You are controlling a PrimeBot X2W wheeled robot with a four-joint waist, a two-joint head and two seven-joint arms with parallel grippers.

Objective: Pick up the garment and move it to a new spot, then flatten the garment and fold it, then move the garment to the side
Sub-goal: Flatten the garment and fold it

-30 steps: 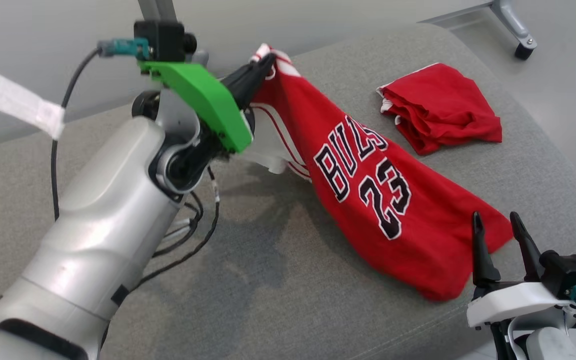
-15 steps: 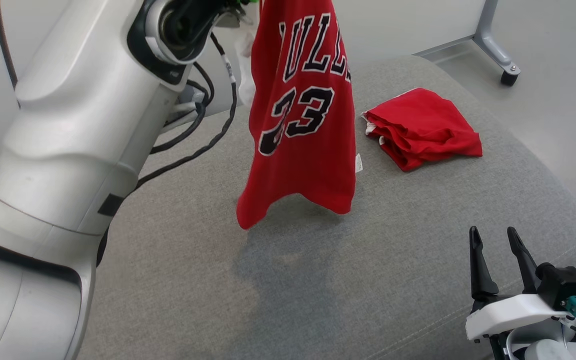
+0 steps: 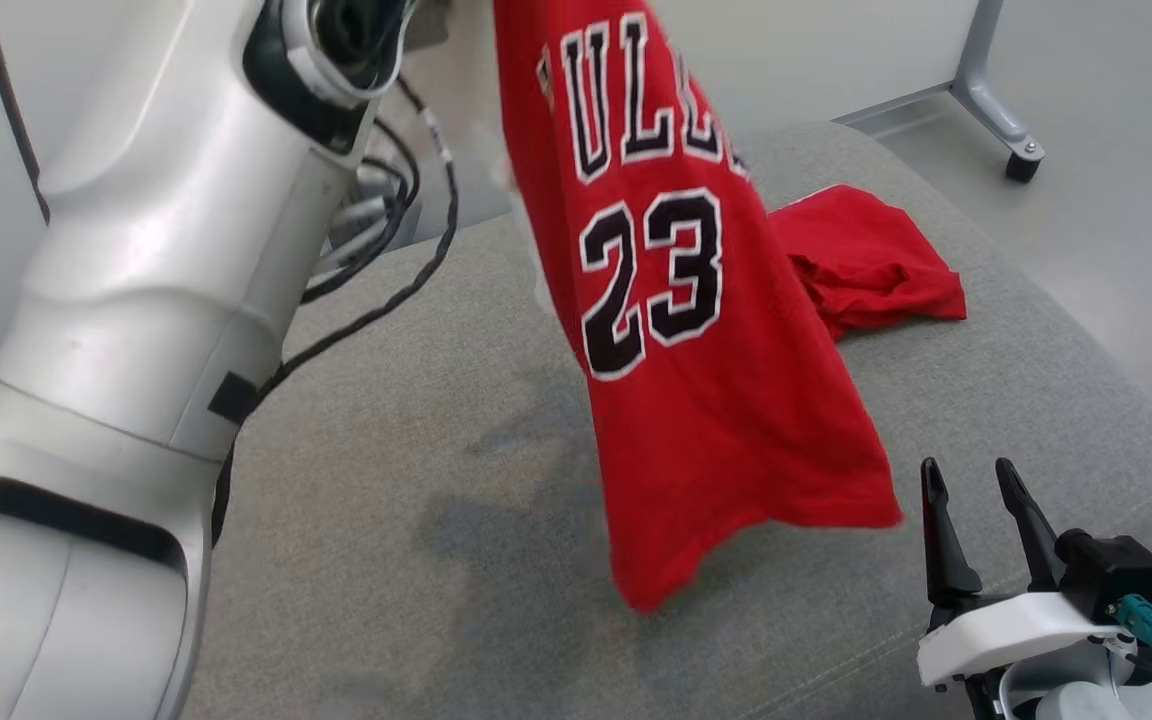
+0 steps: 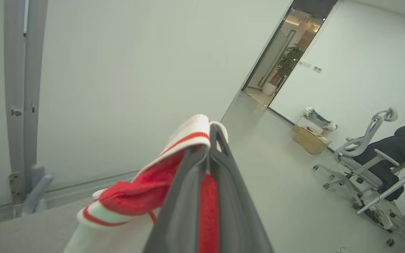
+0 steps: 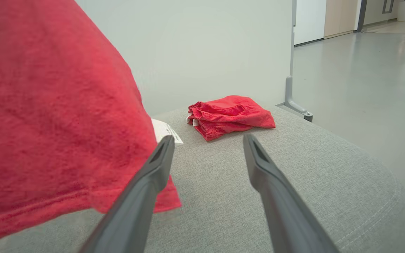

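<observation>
One arm raised: left gripper (image 4: 212, 133) pinching garment (image 3: 706, 400) aloft; right gripper (image 3: 967, 478) low, spread.

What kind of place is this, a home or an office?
Probably an office or lab room, not a home. An office chair on castors, cardboard boxes on the smooth floor and a potted plant at a doorway all suggest this. The red jersey hangs above a grey padded surface.

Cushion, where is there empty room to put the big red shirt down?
Bare grey cushion lies between the left arm and the hanging jersey. Crowded: far right, by the folded red clothes, and near the right claw.
</observation>
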